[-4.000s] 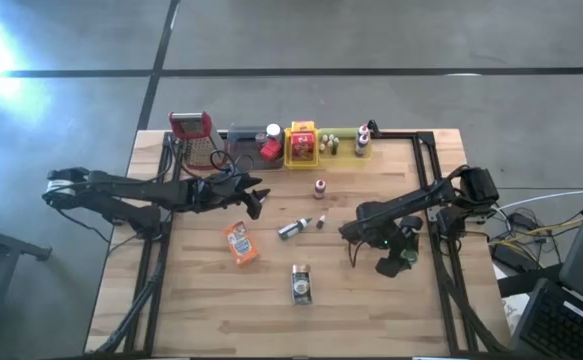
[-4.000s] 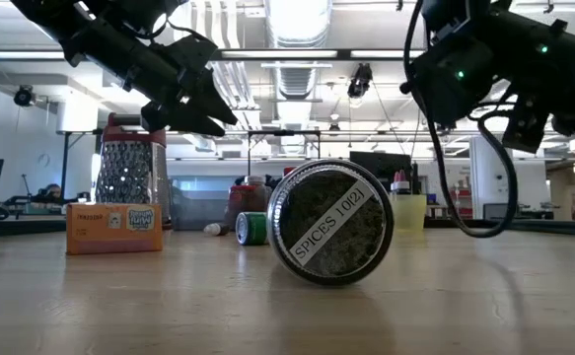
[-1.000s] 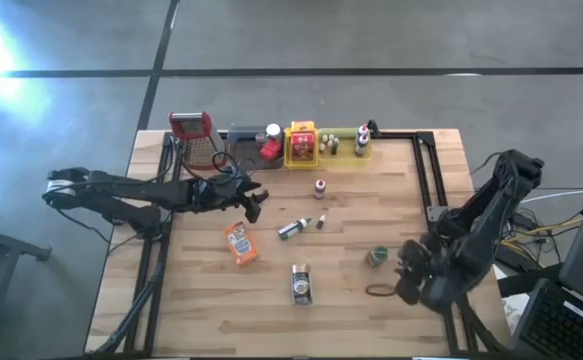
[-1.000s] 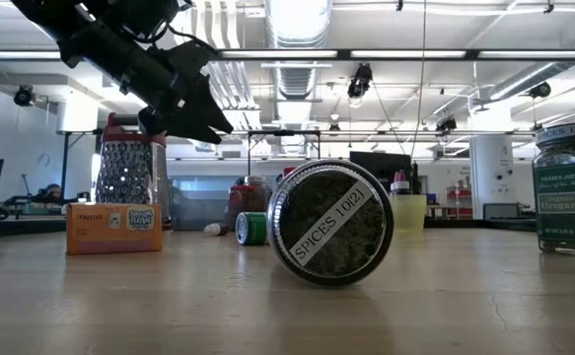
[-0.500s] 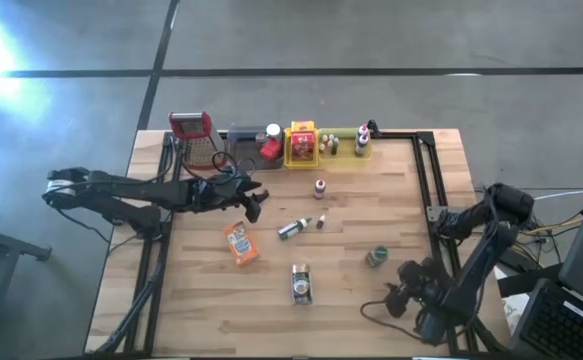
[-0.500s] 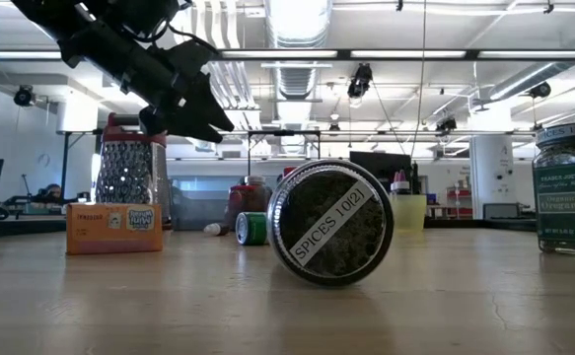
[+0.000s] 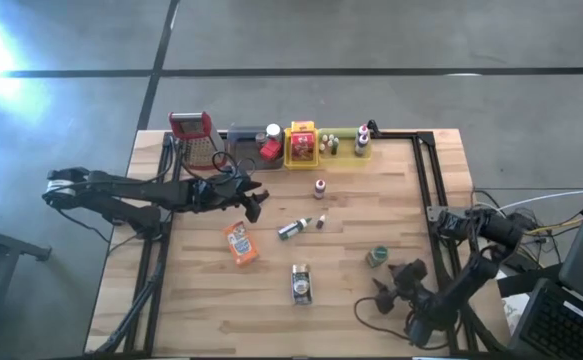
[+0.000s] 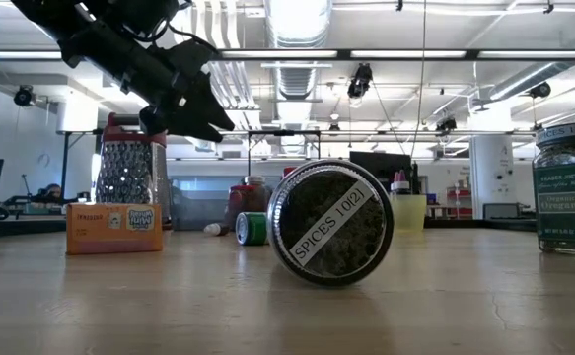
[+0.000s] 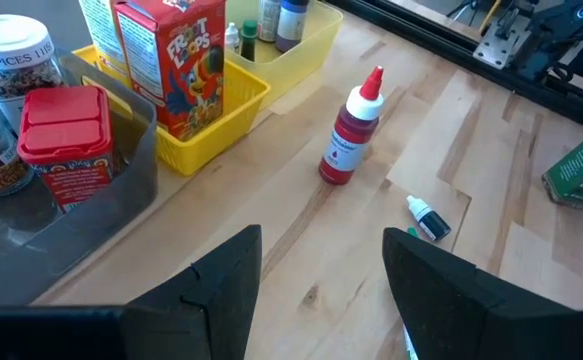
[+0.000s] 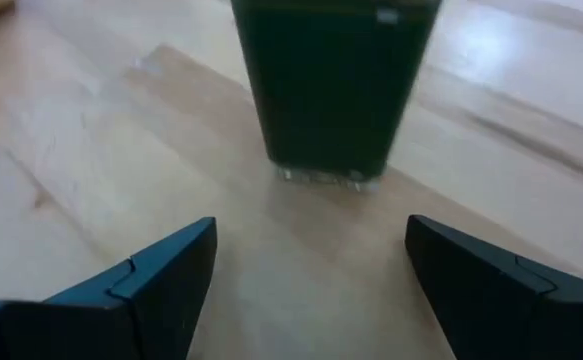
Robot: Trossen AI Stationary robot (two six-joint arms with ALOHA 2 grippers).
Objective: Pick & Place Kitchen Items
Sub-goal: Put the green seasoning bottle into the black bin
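Observation:
The kitchen items lie loose on the wooden table. A green-labelled oregano jar [image 7: 377, 258] [image 8: 568, 187] stands upright on its base. A spice jar [image 7: 301, 283] [image 8: 331, 222] lies on its side. Farther left are an orange packet [image 7: 239, 242], a small bottle [image 7: 289, 229] and a red squeeze bottle [image 7: 319, 187] [image 9: 351, 140]. My right gripper [image 7: 382, 295] [image 10: 311, 290] is open and low over the table, just on the near side of the oregano jar [image 10: 336, 85], with nothing between its fingers. My left gripper [image 7: 254, 203] [image 9: 316, 290] hangs open above the table's left middle.
Along the far edge stand a red-topped grater [image 7: 191, 135], a grey tray [image 7: 243, 147], a yellow tray [image 7: 302, 158] holding a red carton, and a light tray [image 7: 346, 150] with small bottles. Black frame rails [image 7: 423, 180] run along the table's left and right sides.
My right arm has folded down. Its gripper has sunk toward the tabletop, shifted a little toward the table's left, and turned to face the oregano jar. The jar now stands on the table, where it did not before; the other items have stayed where they were.

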